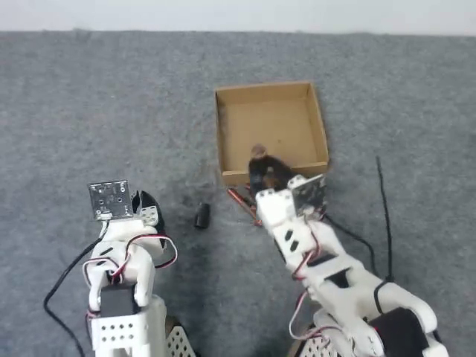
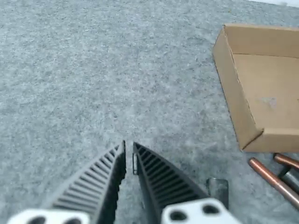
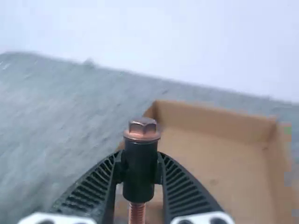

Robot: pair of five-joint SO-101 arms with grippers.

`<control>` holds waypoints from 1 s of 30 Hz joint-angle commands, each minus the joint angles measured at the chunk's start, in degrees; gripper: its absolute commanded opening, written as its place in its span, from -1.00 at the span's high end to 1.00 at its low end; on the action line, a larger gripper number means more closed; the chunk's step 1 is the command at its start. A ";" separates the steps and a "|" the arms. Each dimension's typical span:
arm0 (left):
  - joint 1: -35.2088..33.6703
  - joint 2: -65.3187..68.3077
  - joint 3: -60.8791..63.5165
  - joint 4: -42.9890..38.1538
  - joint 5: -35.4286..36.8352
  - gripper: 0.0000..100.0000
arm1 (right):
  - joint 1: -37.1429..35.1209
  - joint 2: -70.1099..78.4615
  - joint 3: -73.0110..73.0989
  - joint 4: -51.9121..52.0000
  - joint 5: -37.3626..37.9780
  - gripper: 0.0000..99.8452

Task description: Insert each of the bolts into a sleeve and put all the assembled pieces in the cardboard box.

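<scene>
Evidently none is boxed yet: the right hand grips a sleeved bolt at the cardboard box rim, the left hand is closed and empty, and loose bolts wait.

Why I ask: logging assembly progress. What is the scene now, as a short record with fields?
right tool: shut on sleeved bolt, at the near wall of the cardboard box
left tool: shut, empty, over carpet
cardboard box: no piece seen inside
loose sleeve: black, on carpet, apart from box and bolts
loose bolts: copper, on carpet just outside the box's near wall
</scene>
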 commanded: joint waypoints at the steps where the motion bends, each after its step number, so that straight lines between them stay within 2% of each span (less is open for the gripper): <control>1: -0.09 0.26 -0.84 0.09 -0.79 0.95 | 3.47 -2.59 -7.12 -1.19 0.62 0.99; 4: -0.09 0.26 -0.84 0.09 -0.97 0.95 | 5.41 -2.33 -11.69 0.48 0.62 0.99; 10: -0.09 0.26 -0.84 0.09 -5.10 0.95 | 9.27 -2.15 -27.69 20.09 0.62 0.99; 14: -0.18 0.26 -0.84 -1.14 -5.63 0.95 | 9.54 -2.15 -36.22 32.04 0.62 0.99; 25: -0.18 0.26 -0.84 -1.14 -5.71 0.95 | 9.54 -1.71 -50.55 53.41 0.62 0.99; 30: -0.18 0.26 -0.84 -1.14 -5.71 0.95 | 9.71 5.14 -60.48 62.64 0.62 0.99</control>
